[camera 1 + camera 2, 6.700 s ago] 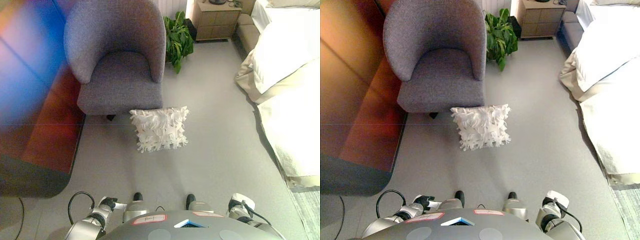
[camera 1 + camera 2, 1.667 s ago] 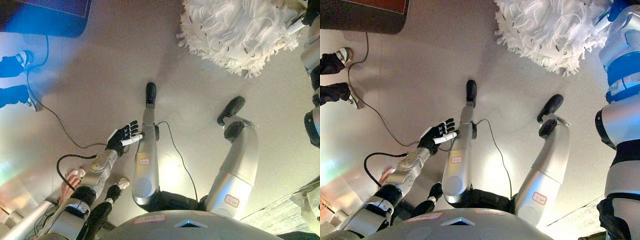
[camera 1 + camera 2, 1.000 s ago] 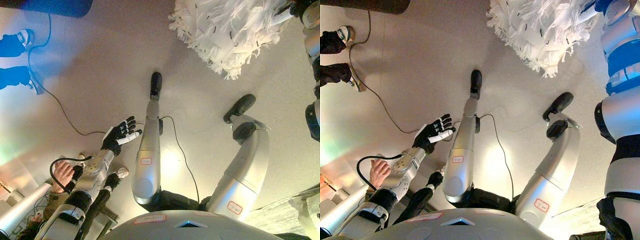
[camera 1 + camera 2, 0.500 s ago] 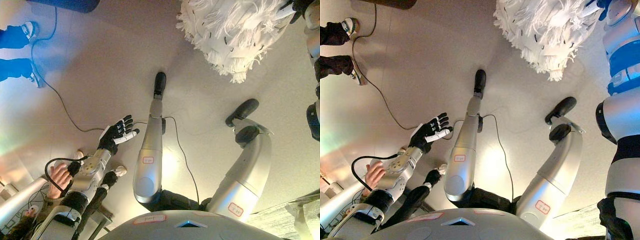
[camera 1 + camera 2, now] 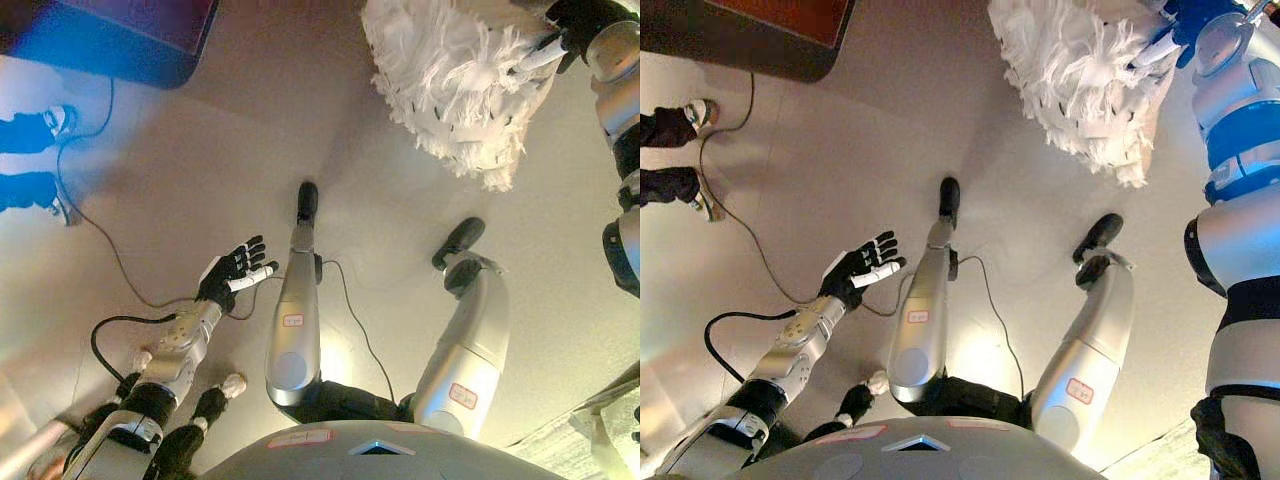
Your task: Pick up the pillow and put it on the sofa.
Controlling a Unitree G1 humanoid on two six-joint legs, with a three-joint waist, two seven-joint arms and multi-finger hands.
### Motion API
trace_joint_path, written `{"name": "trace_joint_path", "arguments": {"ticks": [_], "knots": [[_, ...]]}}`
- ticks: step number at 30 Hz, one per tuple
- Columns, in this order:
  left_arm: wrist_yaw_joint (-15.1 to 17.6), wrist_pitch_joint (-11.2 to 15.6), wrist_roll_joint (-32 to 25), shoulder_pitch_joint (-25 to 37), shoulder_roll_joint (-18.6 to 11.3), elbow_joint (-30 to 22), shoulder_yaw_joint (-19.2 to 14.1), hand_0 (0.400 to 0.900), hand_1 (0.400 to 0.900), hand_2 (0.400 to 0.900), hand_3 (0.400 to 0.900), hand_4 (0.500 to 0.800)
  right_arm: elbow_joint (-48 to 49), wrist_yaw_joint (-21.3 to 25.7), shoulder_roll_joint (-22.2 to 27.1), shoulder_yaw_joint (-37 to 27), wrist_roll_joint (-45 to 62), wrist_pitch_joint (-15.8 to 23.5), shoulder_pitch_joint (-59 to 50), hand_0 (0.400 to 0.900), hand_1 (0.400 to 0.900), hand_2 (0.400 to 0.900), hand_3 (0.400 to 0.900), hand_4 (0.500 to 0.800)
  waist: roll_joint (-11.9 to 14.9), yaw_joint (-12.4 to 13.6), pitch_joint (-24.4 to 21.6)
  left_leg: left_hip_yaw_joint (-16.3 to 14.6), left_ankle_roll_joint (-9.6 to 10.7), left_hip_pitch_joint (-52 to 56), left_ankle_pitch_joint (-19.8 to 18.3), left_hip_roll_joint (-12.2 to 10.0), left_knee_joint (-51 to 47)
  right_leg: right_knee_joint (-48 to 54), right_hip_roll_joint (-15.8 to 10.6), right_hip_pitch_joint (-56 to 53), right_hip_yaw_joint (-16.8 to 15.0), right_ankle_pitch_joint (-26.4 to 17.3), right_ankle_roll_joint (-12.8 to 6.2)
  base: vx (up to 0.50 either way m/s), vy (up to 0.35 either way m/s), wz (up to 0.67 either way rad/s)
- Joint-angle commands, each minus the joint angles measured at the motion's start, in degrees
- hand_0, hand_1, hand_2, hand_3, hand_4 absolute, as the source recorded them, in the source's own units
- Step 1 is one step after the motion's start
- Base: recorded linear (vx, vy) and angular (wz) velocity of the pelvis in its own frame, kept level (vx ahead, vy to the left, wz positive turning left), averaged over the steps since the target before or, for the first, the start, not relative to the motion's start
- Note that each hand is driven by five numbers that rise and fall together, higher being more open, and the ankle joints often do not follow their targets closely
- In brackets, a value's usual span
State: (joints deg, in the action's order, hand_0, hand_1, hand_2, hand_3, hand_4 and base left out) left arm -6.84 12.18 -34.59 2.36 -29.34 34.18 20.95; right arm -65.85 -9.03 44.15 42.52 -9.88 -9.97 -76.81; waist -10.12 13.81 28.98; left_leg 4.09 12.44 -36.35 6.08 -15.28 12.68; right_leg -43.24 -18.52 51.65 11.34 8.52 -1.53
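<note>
The white shaggy pillow (image 5: 460, 80) hangs at the top right, lifted above the beige floor. My right hand (image 5: 575, 25) is at the pillow's upper right corner, its dark fingers curled into the fringe and holding it; the right eye view shows it too (image 5: 1185, 25). My left hand (image 5: 235, 275) is low on the left, fingers spread open and empty, well away from the pillow. No sofa or chair shows in either view.
A dark-edged low board with a reddish top (image 5: 120, 40) lies at the top left. A person's legs and shoes (image 5: 680, 150) stand at the left edge. A bit of pale bedding (image 5: 610, 420) shows at the lower right corner.
The view has shifted. The pillow, on the floor by the chair 6.7 s ago, now hangs from my right hand. My left hand stays open. A person's hand at lower left is gone.
</note>
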Motion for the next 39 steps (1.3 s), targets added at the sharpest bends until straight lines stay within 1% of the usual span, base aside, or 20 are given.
{"name": "trace_joint_path", "arguments": {"ticks": [1,7,9,12,16,17,19,20,21,22,23,25,27,29,31,33,35,36,37,39], "knots": [[0.5,-1.3,1.1,-3.3,-2.6,1.8,-0.2,0.900,0.900,0.900,0.900,0.800,9.9,-1.0,5.5,-1.4,-1.4,4.4,-1.5,0.400,0.400,0.400,0.400,0.500,1.2,-1.5,0.8,1.3,-4.2,2.5,1.0,-4.1,3.3,3.0,-0.8,-6.6,-1.6,-1.4,-2.22,0.05,0.025,-0.24],[-0.4,-3.5,5.1,-2.4,-1.6,5.4,-0.9,0.900,0.900,0.900,0.900,0.800,14.0,-3.5,6.0,-3.9,0.6,5.2,3.5,0.400,0.400,0.400,0.400,0.500,3.3,-2.8,0.8,0.7,-3.9,8.3,-0.2,-5.3,3.9,5.8,0.4,-13.9,-1.3,-1.5,-2.15,0.05,-0.009,-0.15],[-0.1,-3.9,6.8,-1.6,-1.1,7.4,-1.0,0.900,0.900,0.900,0.900,0.800,15.2,-3.9,5.9,-4.5,0.9,6.2,5.2,0.400,0.400,0.400,0.400,0.500,4.1,-3.1,0.8,0.3,-3.9,10.2,-0.8,-5.8,3.8,6.4,0.7,-16.3,-1.1,-1.5,-2.18,0.05,-0.059,-0.13],[0.6,-4.6,9.5,-0.1,-0.1,10.6,-1.4,0.900,0.900,0.900,0.900,0.800,18.4,-4.8,5.4,-5.0,0.5,5.9,7.4,0.400,0.400,0.400,0.400,0.500,5.3,-3.7,0.7,-0.3,-3.8,13.0,-1.5,-6.5,3.8,6.1,1.1,-18.9,-1.0,-1.0,-2.10,0.08,-0.088,-0.17],[2.5,-7.6,11.3,0.9,1.6,14.2,-3.2,0.900,0.900,0.900,0.900,0.800,25.7,-7.4,4.3,-5.8,-0.2,5.7,14.0,0.400,0.400,0.400,0.400,0.500,8.0,-5.1,-2.7,-0.6,-4.0,18.8,-2.6,-7.8,4.7,5.9,3.1,-25.2,-1.2,1.2,-0.79,0.22,-0.133,-0.19],[2.9,-8.4,11.5,0.8,1.9,14.4,-4.0,0.900,0.900,0.900,0.900,0.800,27.7,-8.0,4.2,-6.6,-0.5,5.4,16.0,0.400,0.400,0.400,0.400,0.500,8.4,-5.3,-3.5,-0.3,-4.3,19.1,-0.5,-8.4,5.2,7.9,4.2,-27.1,-0.8,-0.2,0.38,0.28,-0.153,-0.08],[3.8,-9.7,12.0,-0.2,2.9,14.9,-5.5,0.900,0.900,0.900,0.900,0.800,31.2,-9.4,4.4,-8.4,-2.1,5.2,20.7,0.400,0.400,0.400,0.400,0.500,9.9,-5.8,-5.2,1.2,-4.4,20.6,2.0,-8.6,9.3,12.6,5.9,-33.3,-0.7,-0.5,1.46,0.35,-0.182,0.01],[4.0,-9.8,12.3,-0.9,3.5,15.0,-6.0,0.900,0.900,0.900,0.900,0.800,32.0,-9.7,4.6,-9.1,-2.8,5.3,22.4,0.400,0.400,0.400,0.400,0.500,10.6,-5.7,-5.6,2.2,-5.0,20.8,2.5,-8.0,11.5,14.6,6.3,-35.3,-0.6,-1.0,1.72,0.36,-0.184,-0.03],[3.8,-9.9,13.0,-2.0,4.0,15.4,-6.8,0.900,0.900,0.900,0.900,0.800,33.0,-10.6,5.1,-9.5,-3.5,5.1,23.7,0.400,0.400,0.400,0.400,0.500,11.5,-5.5,-6.2,3.2,-6.3,21.0,1.6,-5.8,15.5,17.1,6.5,-37.3,-0.4,-1.8,1.93,0.37,-0.139,-0.15],[3.7,-9.9,13.2,-3.1,4.6,15.9,-7.6,0.900,0.900,0.900,0.900,0.800,33.7,-11.3,5.4,-9.9,-3.9,5.3,25.2,0.400,0.400,0.400,0.400,0.500,12.1,-5.1,-7.0,3.0,-7.3,21.8,1.4,-4.5,16.8,19.5,7.2,-39.7,-0.4,-2.2,2.10,0.45,-0.151,-0.26],[3.4,-10.4,13.2,-4.4,5.1,16.6,-8.6,0.900,0.900,0.900,0.900,0.800,34.9,-12.0,5.9,-10.6,-4.1,5.3,26.7,0.400,0.400,0.400,0.400,0.500,12.9,-4.6,-7.9,3.4,-8.0,21.8,2.1,-2.7,18.9,22.7,8.3,-43.0,-0.4,-2.8,2.42,0.47,-0.128,-0.30],[3.0,-10.7,15.4,-5.8,5.7,18.8,-10.2,0.900,0.900,0.900,0.900,0.800,34.6,-12.8,4.9,-11.1,-4.5,4.5,27.6,0.400,0.400,0.400,0.400,0.500,13.5,-2.7,-9.7,1.9,-8.9,22.9,0.8,1.8,15.0,27.9,11.0,-48.9,0.4,-3.3,2.22,0.49,-0.086,-0.24],[2.9,-11.3,16.5,-5.9,5.7,20.9,-10.8,0.900,0.900,0.900,0.900,0.800,32.8,-13.5,4.0,-11.1,-4.5,4.1,27.0,0.400,0.400,0.400,0.400,0.500,13.2,-1.6,-11.1,-0.8,-8.1,25.1,2.2,4.0,6.6,31.7,13.5,-52.8,1.8,-3.7,1.90,0.45,-0.015,-0.01],[3.3,-12.1,17.3,-5.1,6.3,23.8,-11.3,0.900,0.900,0.900,0.900,0.800,31.3,-14.6,3.9,-10.9,-4.5,3.4,26.0,0.400,0.400,0.400,0.400,0.500,12.8,-0.2,-13.0,-3.2,-6.4,23.5,6.2,7.4,-0.2,35.9,15.9,-57.0,3.0,-4.5,1.39,0.46,0.003,0.03],[4.6,-12.9,18.5,-4.7,7.3,25.7,-11.1,0.900,0.900,0.900,0.900,0.800,29.5,-15.5,4.7,-10.8,-4.4,4.0,25.5,0.400,0.400,0.400,0.400,0.500,12.3,2.1,-14.7,-3.0,-4.8,18.6,12.8,10.0,-5.6,38.0,18.4,-61.1,2.1,-4.0,1.71,0.45,0.027,-0.15],[4.9,-13.0,19.1,-4.7,7.6,27.1,-11.2,0.900,0.900,0.900,0.900,0.800,27.9,-16.2,5.3,-10.7,-3.7,4.4,24.6,0.400,0.400,0.400,0.400,0.500,12.0,3.7,-15.8,-3.8,-4.2,15.5,15.5,11.7,-7.4,38.4,19.7,-63.4,2.0,-2.7,2.37,0.38,0.077,-0.18],[4.7,-12.5,20.0,-4.0,8.1,29.0,-11.9,0.900,0.900,0.900,0.900,0.800,27.0,-16.9,5.8,-10.8,-4.2,5.9,24.4,0.400,0.400,0.400,0.400,0.500,12.1,4.1,-17.0,-5.3,-4.4,14.9,15.1,12.7,-7.1,38.0,20.1,-64.4,2.7,-1.2,2.76,0.35,0.133,-0.07],[4.8,-13.3,20.0,-3.3,8.4,29.4,-12.4,0.900,0.900,0.900,0.900,0.800,25.5,-17.3,5.6,-10.8,-4.8,7.8,24.2,0.400,0.400,0.400,0.400,0.500,12.5,3.4,-18.0,-9.3,-5.7,16.6,11.4,12.2,-8.1,37.4,19.4,-64.3,3.5,-0.8,2.51,0.39,0.192,0.07],[5.3,-14.2,20.0,-2.7,8.5,29.8,-12.3,0.900,0.900,0.900,0.900,0.800,25.9,-17.2,5.2,-11.5,-4.7,8.0,25.0,0.400,0.400,0.400,0.400,0.500,13.3,2.5,-18.7,-11.9,-7.4,18.1,7.2,12.7,-7.5,36.2,18.2,-64.9,3.8,0.7,2.34,0.38,0.194,0.17],[6.1,-15.0,19.9,-2.3,8.4,30.1,-12.1,0.900,0.900,0.900,0.900,0.800,28.1,-17.6,5.7,-12.4,-5.9,7.8,27.1,0.400,0.400,0.400,0.400,0.500,14.4,2.0,-20.2,-11.3,-9.2,18.2,3.8,14.3,-4.3,34.9,17.1,-65.5,2.7,0.6,1.08,0.32,0.159,0.14]]}}
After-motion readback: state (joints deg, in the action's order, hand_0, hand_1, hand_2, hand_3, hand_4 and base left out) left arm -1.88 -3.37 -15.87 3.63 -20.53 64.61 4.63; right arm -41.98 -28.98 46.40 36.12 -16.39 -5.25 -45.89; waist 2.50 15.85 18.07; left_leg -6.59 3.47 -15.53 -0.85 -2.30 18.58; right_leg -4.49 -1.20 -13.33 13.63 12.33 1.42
